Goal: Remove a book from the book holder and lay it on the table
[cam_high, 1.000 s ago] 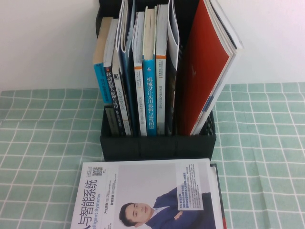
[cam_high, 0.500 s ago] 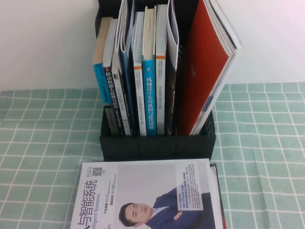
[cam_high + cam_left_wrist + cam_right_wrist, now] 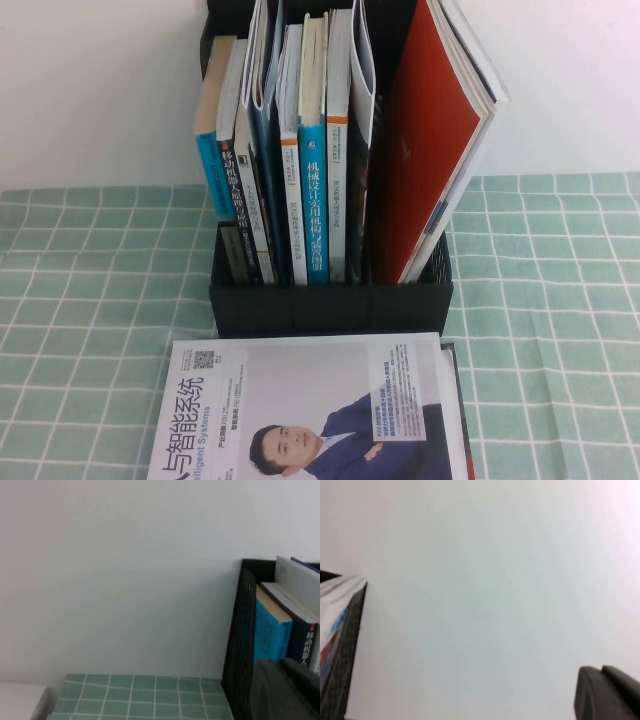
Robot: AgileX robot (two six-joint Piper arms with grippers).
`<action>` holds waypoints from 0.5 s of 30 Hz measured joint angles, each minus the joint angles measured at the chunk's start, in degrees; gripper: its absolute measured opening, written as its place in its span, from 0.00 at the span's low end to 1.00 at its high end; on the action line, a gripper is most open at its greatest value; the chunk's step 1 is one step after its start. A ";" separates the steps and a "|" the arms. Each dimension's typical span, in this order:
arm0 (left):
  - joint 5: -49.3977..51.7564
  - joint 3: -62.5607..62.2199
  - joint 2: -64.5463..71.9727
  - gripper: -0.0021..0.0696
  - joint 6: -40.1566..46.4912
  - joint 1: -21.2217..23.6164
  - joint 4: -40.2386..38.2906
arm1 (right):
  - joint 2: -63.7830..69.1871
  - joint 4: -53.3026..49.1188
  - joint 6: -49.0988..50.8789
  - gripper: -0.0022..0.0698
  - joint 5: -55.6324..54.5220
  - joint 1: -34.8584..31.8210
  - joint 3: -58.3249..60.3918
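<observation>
Found the book [image 3: 331, 630] in the rightmost slot of the book holder [image 3: 330, 300], packed outside the leaning red-covered magazine [image 3: 430, 150]. Spotted left hand [image 3: 285, 690] raised beside the holder's left mesh wall and right hand [image 3: 607, 692] off its right end. Both were clenched. Flagged risks: could drag the red one out too or tip the holder. Noted the suited-man magazine [image 3: 310, 410] crowding the surface [image 3: 90, 300] in front, so likely overlap when laying it down.

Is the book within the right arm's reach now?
Probably yes: nothing lies between the right end effector and the book at the book holder's right; left end effector sits by its left side.
</observation>
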 joint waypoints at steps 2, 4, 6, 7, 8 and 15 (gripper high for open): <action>0.24 -1.70 4.04 0.03 2.18 0.00 -1.46 | 3.30 -0.26 1.28 0.03 -4.30 0.00 0.00; 0.53 -3.75 8.36 0.03 4.24 0.00 -2.69 | 6.60 -1.86 2.68 0.03 -8.95 0.00 0.00; 1.41 -6.57 12.50 0.03 6.25 0.00 -3.41 | 10.43 -4.72 4.81 0.03 -13.78 0.00 0.00; 2.00 -8.18 14.81 0.03 7.37 0.00 -3.86 | 12.49 -5.99 6.11 0.03 -15.73 0.00 0.00; 2.29 -9.85 17.06 0.03 8.25 0.00 -4.49 | 14.70 -7.89 7.95 0.03 -19.07 0.00 0.00; 2.16 -19.46 31.26 0.03 19.06 -5.35 -13.63 | 31.24 -21.17 12.50 0.03 -42.70 0.10 -0.03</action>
